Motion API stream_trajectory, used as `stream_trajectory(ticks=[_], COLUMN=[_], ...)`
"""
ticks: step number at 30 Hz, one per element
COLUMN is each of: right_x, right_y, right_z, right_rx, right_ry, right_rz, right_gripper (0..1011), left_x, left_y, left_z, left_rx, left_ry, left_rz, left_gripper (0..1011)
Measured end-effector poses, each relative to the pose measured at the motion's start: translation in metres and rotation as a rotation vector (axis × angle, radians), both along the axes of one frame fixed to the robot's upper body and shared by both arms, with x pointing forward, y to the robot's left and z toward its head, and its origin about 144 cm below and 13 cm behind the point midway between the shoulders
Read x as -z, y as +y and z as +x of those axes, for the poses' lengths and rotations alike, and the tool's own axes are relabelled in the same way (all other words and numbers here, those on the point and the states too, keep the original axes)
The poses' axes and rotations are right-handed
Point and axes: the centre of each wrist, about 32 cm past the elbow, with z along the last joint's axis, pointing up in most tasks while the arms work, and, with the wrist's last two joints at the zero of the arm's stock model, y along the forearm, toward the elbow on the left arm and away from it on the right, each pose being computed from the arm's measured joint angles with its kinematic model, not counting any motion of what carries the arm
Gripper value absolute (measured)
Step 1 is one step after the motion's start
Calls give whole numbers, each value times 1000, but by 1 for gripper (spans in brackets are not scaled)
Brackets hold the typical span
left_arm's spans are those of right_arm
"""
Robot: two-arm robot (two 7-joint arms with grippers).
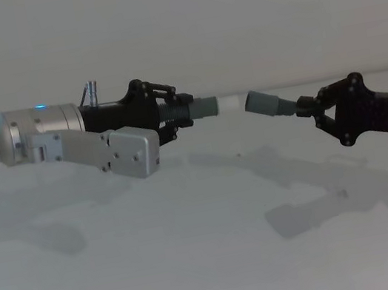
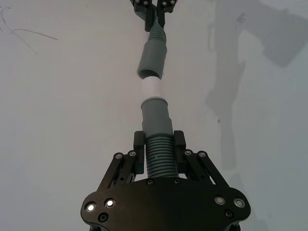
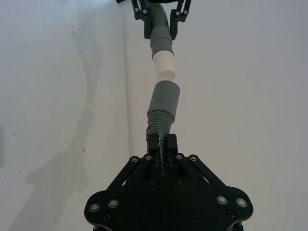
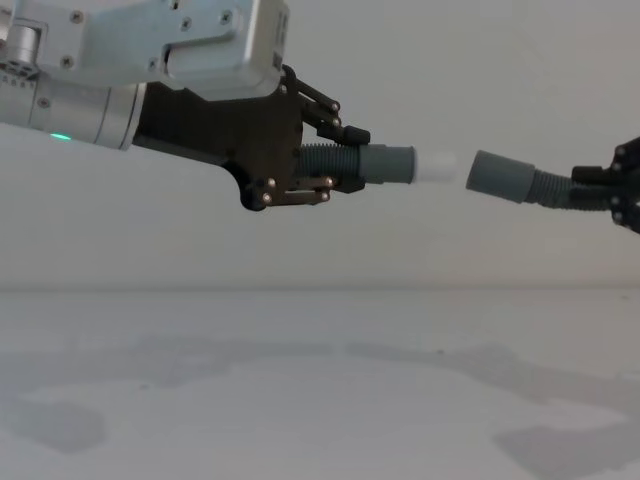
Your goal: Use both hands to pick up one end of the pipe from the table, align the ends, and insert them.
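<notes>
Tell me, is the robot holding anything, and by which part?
Yes. The left gripper grips the white-tipped hose piece by its ribbed section; the right gripper grips the other hose piece by its ribbed section too.

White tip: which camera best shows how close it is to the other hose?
Chest view: side-on, the white tip of the left gripper's hose stops short of the grey cuff on the right gripper's piece. Head and right wrist views show that gap; left wrist view, lengthwise, hides it.

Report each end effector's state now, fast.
Left end effector: closed, holding the white-tipped hose piece.
Right end effector: closed, holding the plain-cuffed hose piece.
</notes>
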Motion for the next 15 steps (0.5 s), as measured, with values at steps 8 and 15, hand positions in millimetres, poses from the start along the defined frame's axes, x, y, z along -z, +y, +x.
stream_trajectory(ticks=[8,15], right_x=[-7,-11], right_y=[-2,-3], right_z=[2,3], right_rx=[-12,-17], right_ry=[-23,-36], right_rz=[-19,-49], right_gripper=[73,73], left_x=[0,0], left_y=[0,0], left_z=[0,0], left_rx=[0,0], left_ry=[0,0], left_rz=[0,0], left_gripper=[338,338])
